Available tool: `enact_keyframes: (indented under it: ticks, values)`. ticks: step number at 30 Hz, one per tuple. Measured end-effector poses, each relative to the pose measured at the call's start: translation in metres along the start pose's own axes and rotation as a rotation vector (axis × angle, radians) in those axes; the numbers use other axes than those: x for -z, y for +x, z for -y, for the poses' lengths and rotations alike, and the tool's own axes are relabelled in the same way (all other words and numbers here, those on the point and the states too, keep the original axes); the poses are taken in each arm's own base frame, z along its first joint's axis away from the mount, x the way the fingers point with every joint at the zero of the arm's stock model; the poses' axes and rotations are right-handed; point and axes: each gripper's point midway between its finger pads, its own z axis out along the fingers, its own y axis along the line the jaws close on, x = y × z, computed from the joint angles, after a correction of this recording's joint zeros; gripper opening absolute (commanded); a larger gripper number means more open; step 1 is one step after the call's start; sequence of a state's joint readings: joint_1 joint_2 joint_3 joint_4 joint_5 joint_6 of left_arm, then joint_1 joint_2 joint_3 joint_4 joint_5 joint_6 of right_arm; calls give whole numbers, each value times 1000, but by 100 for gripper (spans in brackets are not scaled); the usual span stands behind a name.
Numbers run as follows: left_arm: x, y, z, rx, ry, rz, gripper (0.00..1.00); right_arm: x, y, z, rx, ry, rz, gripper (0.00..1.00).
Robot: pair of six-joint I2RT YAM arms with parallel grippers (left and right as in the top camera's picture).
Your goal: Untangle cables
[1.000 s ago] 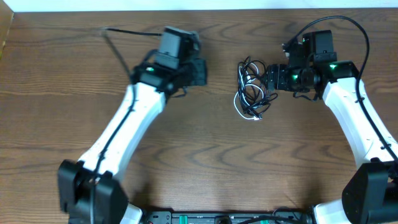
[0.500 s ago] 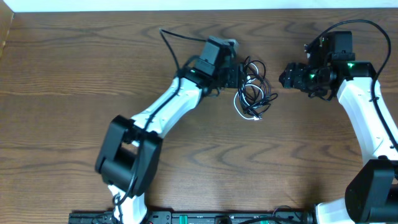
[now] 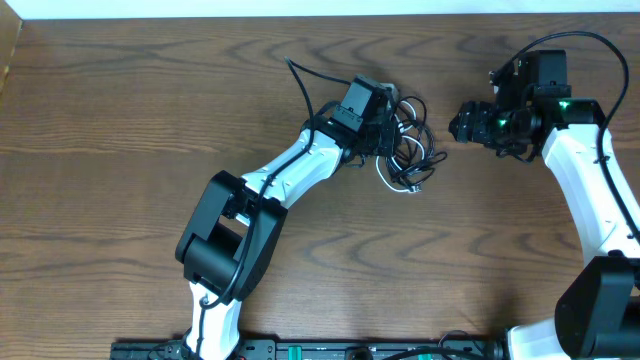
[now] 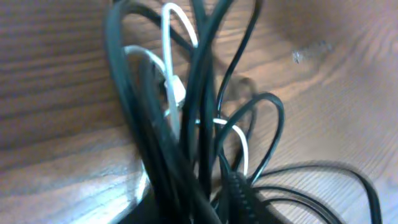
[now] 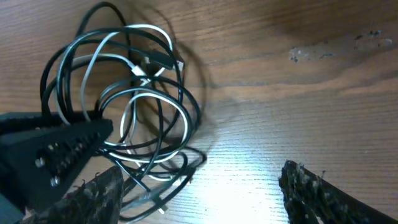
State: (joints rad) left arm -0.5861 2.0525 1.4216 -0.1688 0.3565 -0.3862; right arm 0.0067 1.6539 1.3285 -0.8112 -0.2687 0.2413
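Observation:
The black cable (image 3: 412, 140) and the white cable (image 3: 384, 176) lie tangled in one loose bunch on the wooden table (image 3: 150, 120), right of centre. My left gripper (image 3: 386, 127) is pushed into the left side of the bunch. In the left wrist view the black loops (image 4: 124, 93) and white cord (image 4: 176, 93) fill the frame and hide the jaws. My right gripper (image 3: 460, 123) is open and empty, just right of the bunch. The right wrist view shows its fingers wide apart (image 5: 205, 199), the black loops (image 5: 56, 62), the white cord (image 5: 143, 28) and a left-gripper finger (image 5: 62, 149).
A thicker black wire (image 3: 300, 80) loops up from the left arm left of the bunch. The table's far edge (image 3: 320, 14) meets a white wall. The right arm's own wire (image 3: 590, 50) arcs over its wrist.
My left arm has swung right until its gripper is inside the cable bunch. My right gripper drew back to the right a second ago and has stayed still since.

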Motion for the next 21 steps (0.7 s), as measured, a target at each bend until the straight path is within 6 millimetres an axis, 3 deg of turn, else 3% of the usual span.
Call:
enact_keyframes:
  ticks: [9,13,16,19,21]
  values:
    - [12,-12,-9,8,-30,34,7,0,1,-5,15,-29,-6,77]
    - [48,-38,-4,6,-34,119,7,1,2,-19,72,-105,-10,77]
    - [90,-60,6,-4,-46,208,7,2,6,-40,155,-203,-20,77]
    - [119,-68,15,-11,-59,256,8,5,14,-65,265,-312,-31,79]
    - [128,-66,15,-8,-70,255,8,7,19,-80,342,-372,-34,80]
